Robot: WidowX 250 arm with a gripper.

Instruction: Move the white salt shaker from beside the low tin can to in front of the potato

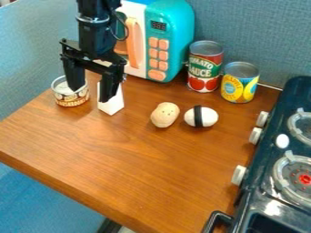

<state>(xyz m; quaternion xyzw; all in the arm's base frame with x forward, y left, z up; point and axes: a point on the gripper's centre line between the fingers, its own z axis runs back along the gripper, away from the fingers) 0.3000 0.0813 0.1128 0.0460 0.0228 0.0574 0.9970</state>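
**Wide-open fingers by a white block and a low can**

Seen from the camera view, the end effector [90, 94] hangs over the far left part of the wooden surface [133, 168], its two fingers spread wide with nothing held between them. What matters here is how it lines up with the two things nearest it. The white block [113, 107] stands upright, its long axis running up and down, just behind the finger on the picture's right, which hides part of it. The short can [72, 101] also sits upright, partly behind the other finger. So one thing lies off each side of the gap; whether either finger touches, I cannot tell from here.

Behind and to the right of the block is the turquoise toy microwave [173, 41]. Further right stand a red tin [205, 68] and a yellow tin [239, 84], side by side. Nearer me lie a beige potato [164, 114] and a white egg [201, 116] with a black band, close together, well short of the stove [298, 91].
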